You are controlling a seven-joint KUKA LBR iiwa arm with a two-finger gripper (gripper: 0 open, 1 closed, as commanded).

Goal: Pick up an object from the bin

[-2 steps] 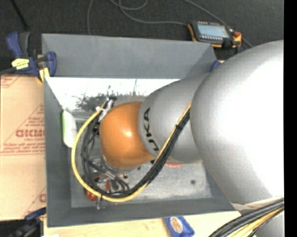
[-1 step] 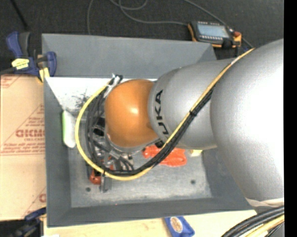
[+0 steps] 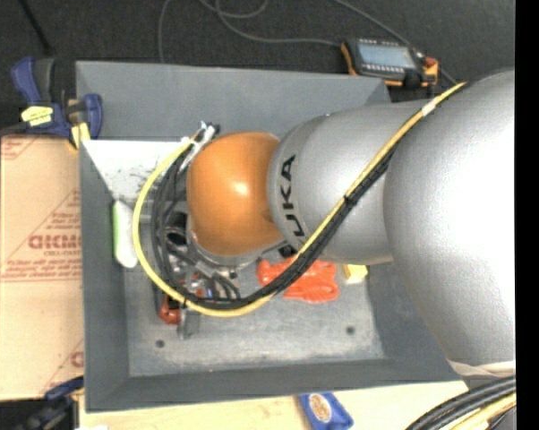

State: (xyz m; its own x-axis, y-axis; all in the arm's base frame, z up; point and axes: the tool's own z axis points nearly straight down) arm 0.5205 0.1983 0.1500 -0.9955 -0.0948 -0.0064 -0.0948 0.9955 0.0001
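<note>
Gripper [image 3: 182,319] is down low in the bin [image 3: 278,337], lower-left part in the camera view, close to the floor. The wrist and cabling sit over it, so I can't tell if it's open or closed, and nothing is visibly held. Arm [image 3: 368,186] comes in from the right and covers most of the bin's middle. Biggest loose item is an orange-red lump [image 3: 312,283] on the floor, half under the arm, well right of the gripper. Next, a green-and-white stick [image 3: 122,233] lying along the left wall, left of the gripper in the view and apart from it. Then a pale yellow piece [image 3: 355,273] just right of the lump, mostly hidden. Smallest is a small red piece [image 3: 168,310] just beside the gripper on its left, likely the target, though contact isn't visible. Progress, my read: approach and descent look done, grasp unconfirmed; closing, lifting and clearing the bin all remain
</note>
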